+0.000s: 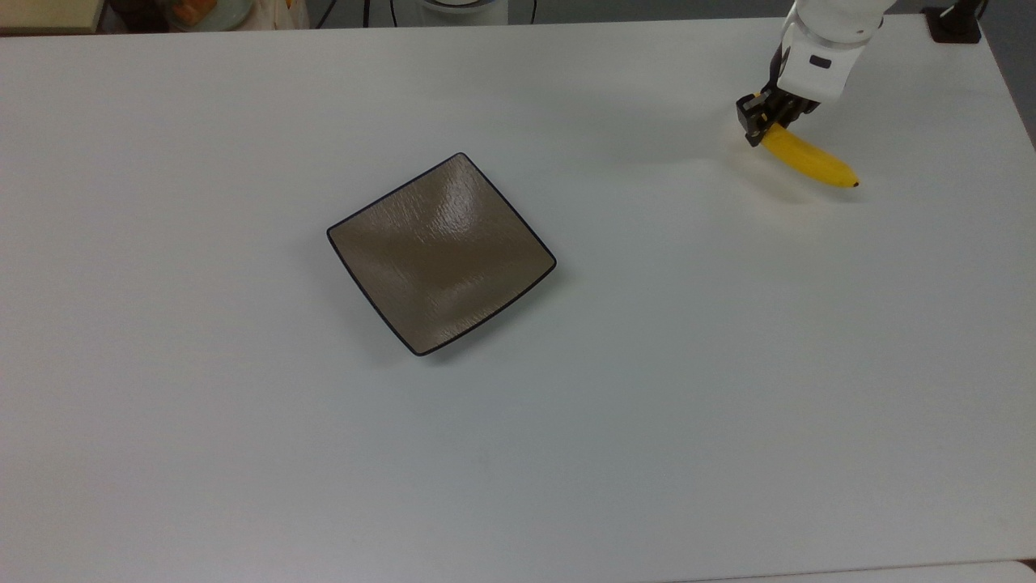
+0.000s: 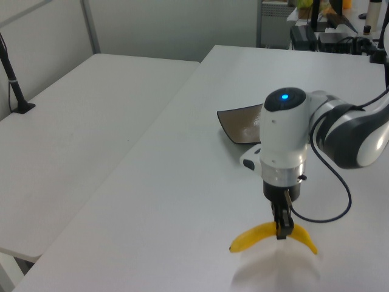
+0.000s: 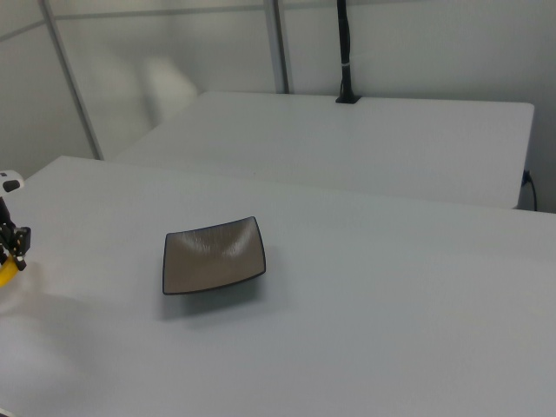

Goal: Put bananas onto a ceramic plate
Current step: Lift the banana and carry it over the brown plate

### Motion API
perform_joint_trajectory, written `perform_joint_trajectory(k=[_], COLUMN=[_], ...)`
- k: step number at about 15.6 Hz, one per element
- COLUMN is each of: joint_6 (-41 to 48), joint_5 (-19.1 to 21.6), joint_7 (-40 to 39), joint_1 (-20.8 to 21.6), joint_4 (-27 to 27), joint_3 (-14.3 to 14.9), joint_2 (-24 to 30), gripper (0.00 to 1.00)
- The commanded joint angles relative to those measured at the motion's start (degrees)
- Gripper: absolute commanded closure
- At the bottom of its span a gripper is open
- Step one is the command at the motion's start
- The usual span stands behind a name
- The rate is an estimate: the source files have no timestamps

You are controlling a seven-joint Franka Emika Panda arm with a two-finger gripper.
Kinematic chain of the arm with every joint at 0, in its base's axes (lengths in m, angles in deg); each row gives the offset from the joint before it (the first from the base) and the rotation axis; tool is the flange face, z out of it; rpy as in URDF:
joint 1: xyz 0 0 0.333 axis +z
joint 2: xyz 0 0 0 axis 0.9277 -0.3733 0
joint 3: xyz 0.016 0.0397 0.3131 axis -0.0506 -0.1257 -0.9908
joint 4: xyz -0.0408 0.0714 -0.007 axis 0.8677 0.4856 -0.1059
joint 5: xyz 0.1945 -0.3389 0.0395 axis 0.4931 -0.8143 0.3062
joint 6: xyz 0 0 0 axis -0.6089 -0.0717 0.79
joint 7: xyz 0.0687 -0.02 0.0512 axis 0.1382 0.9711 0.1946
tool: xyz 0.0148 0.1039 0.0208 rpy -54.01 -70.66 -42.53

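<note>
One banana (image 2: 270, 236) clamped mid-length by gripper (image 2: 282, 230), airborne | plate (image 1: 441, 253) well apart | risk: banana pivots, slips in transit

Top view looks steeply down over the whole bench (image 1: 243, 453). Left view looks down from above the gripper (image 2: 282, 226), at its end of the table. Right view faces across from the opposite end. All share the ceramic plate (image 1: 441, 253).

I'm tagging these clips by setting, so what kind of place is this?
Likely a robotics lab or test room: a white robot arm whose gripper holds a banana, bare white tables with one brown plate, plain partition walls, and cables and equipment at the table's far edge.
</note>
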Motion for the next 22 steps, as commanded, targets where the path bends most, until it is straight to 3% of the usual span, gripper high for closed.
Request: perform_joint_trajectory(k=[1,5,9,17,22], joint_6=[2.3,8.9,12.1,12.4,12.1], joint_5=[-1.5,-1.3,-1.0,-0.7,-0.2], joint_7=[-5.8,-13.0,-19.2,-28.4,-36.4], joint_1=[-3.2,-5.9,-6.3,-9.0,-12.8], joint_4=[-0.6,3.0,5.7,5.9,5.8], joint_3=[0.1,1.5,6.3,15.6,19.8], joint_2=[3.9,5.4,5.9,7.6,8.1], gripper=[0.77,0.77,0.77,0.78,0.77])
